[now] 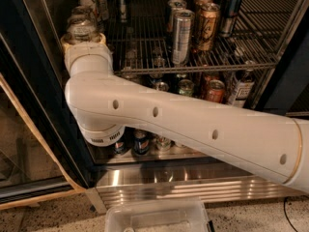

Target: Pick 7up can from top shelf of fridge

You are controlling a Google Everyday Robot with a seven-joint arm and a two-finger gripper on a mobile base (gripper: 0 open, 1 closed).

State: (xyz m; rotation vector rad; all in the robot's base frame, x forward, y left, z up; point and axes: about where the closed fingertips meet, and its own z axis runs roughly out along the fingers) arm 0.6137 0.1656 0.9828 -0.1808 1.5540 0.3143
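The gripper is being hidden behind the smooth, rounded white wrist point(88, 62) at the wire top shelf's point(145, 52) left end; jaw spread cannot be told.

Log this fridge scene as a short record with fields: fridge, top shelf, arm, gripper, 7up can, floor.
fridge: open, dark frame, wire racks of drinks
top shelf: tall silver can and gold can mid-shelf
white arm: crosses the front, wrist up at the shelf's left end
gripper: hidden beyond the wrist, among the left-end cans
7up can: probably the pale one just above the wrist
floor: clear bin below
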